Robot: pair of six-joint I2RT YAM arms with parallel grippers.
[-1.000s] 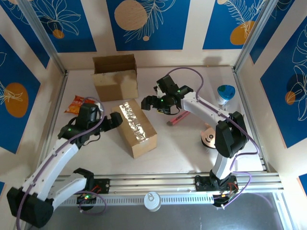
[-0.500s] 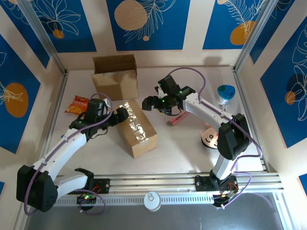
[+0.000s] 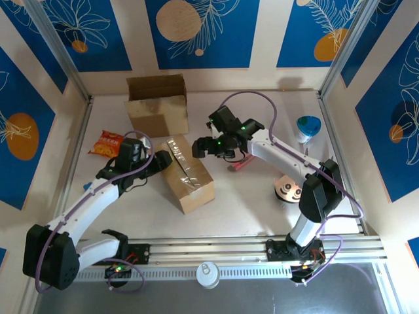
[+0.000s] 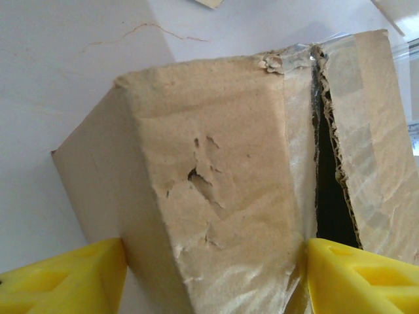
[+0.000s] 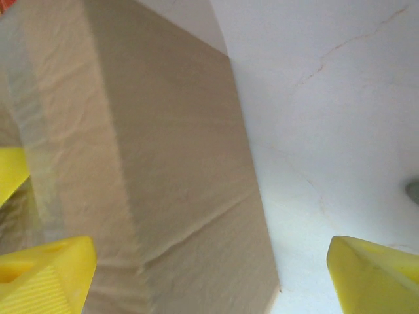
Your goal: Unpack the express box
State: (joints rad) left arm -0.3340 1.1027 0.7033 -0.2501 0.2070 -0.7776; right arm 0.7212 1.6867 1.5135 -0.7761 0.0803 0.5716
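Flanking the box (image 3: 188, 178) at mid-tabletop (image 3: 242, 203).
Straddles its torn end with left jaws, grip unclear; holds right jaws wide, empty. Looks light, stiff, dent-prone: best pinched across short ends.

There are two cardboard boxes (one taped box (image 3: 188, 175) and one open box (image 3: 157, 104)). Every other kind of thing is there just once: one red snack bag (image 3: 107, 142), one pink stick (image 3: 241, 162), one blue cup (image 3: 308, 126), one round reel (image 3: 288, 190) and one silver can (image 3: 208, 275).
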